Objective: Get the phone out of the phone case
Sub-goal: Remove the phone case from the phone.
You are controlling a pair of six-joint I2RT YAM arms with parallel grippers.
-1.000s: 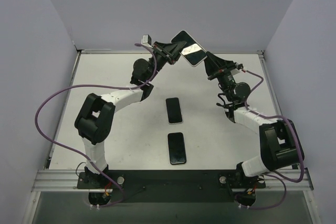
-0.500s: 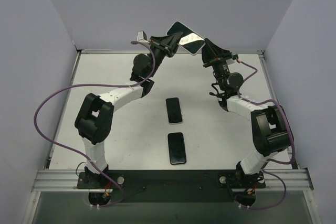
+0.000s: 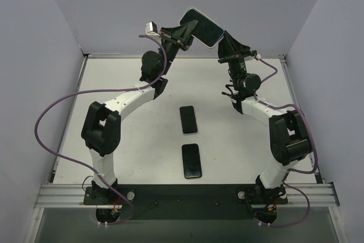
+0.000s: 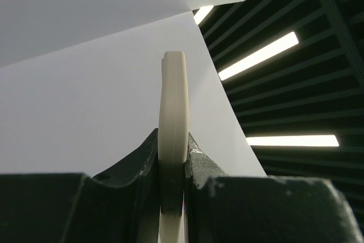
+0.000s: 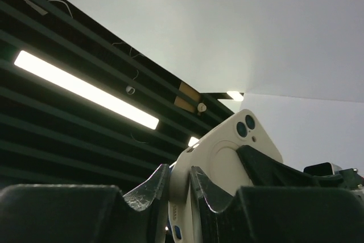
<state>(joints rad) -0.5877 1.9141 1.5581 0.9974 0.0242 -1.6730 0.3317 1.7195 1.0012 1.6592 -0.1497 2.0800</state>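
The phone in its cream case (image 3: 202, 25) is held high in the air near the back wall, dark screen tilted toward the top camera. My left gripper (image 3: 185, 32) is shut on its left end; my right gripper (image 3: 223, 41) is shut on its right end. In the left wrist view the case (image 4: 172, 101) shows edge-on, clamped in the left gripper (image 4: 172, 149). In the right wrist view the back of the case (image 5: 224, 155), with its camera holes, sits in the right gripper (image 5: 180, 177), and a left finger (image 5: 270, 169) lies against it.
Two black phones lie on the white table, one in the middle (image 3: 188, 119) and one nearer the arm bases (image 3: 191, 160). Grey walls stand behind and on both sides. Purple cables loop off both arms.
Both grippers have lifted the cased phone higher and a little to the left, and it has tilted. Both arms reach more steeply upward. The two black phones have not moved.
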